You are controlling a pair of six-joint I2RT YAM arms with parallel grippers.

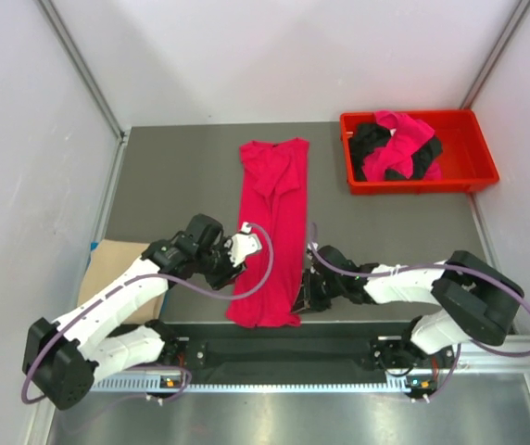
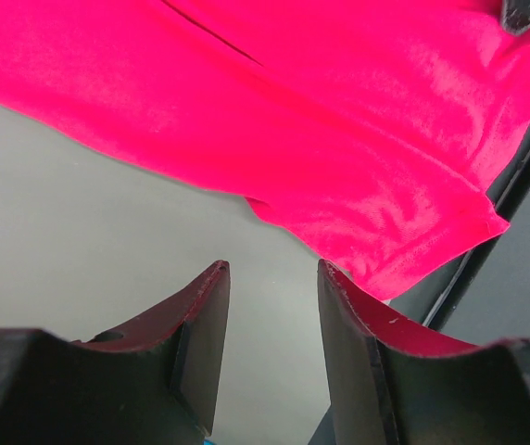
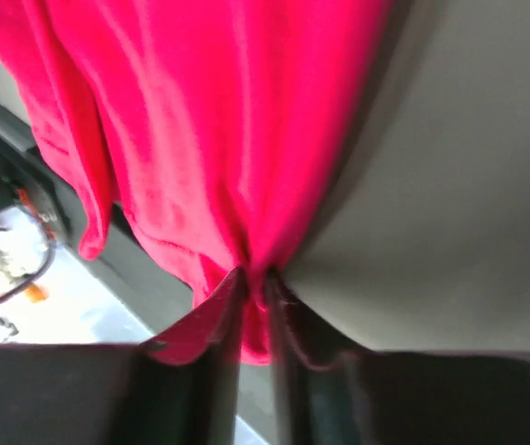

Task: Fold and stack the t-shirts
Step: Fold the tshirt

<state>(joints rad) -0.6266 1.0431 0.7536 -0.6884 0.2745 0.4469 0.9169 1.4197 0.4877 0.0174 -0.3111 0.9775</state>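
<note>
Top view looks down — both wrists close on t-shirt [image 1: 282, 209]

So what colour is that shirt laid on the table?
The shirt is bright magenta-pink; top view shows it best.

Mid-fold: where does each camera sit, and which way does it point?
Top external: above and behind the bases, looking down on the table, pink shirt and red tray; left arm and right arm show.
Left wrist: looks past the left fingers, apart and empty, at the shirt's near corner.
Right wrist: looks past the right fingers, pinching the shirt's edge.
Shared: all see that shirt.
</note>
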